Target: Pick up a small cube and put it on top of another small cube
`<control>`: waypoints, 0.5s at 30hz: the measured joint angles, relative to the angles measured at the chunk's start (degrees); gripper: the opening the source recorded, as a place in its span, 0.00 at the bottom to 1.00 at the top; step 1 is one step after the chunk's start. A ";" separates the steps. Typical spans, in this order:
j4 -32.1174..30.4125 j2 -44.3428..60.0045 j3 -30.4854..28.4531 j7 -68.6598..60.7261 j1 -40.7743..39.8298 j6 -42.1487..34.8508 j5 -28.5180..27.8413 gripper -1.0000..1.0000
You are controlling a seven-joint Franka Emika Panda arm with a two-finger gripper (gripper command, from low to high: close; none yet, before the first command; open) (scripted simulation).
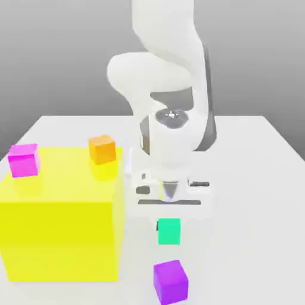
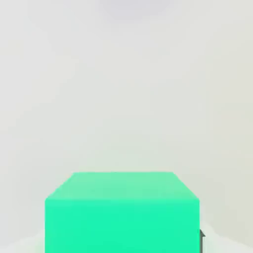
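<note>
Magenta cube [image 1: 24,160] + orange cube [image 1: 102,149] sit atop big yellow block [image 1: 59,217], ext view's left. Gripper [image 1: 169,209] over teal-green cube [image 1: 168,232] on table [image 1: 262,179], jaws closed narrow; grip on cube not confirmable. Verify squeeze centred, lift straight. Purple cube [image 1: 170,282] near. No writing/labels.
</note>
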 joint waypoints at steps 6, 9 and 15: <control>-1.88 -11.04 2.17 -2.10 -1.33 -9.17 2.90 0.00; -2.88 -16.97 2.19 -2.51 -0.80 -13.95 3.25 0.00; 2.42 -24.24 6.89 9.12 -6.33 -22.99 -5.57 0.00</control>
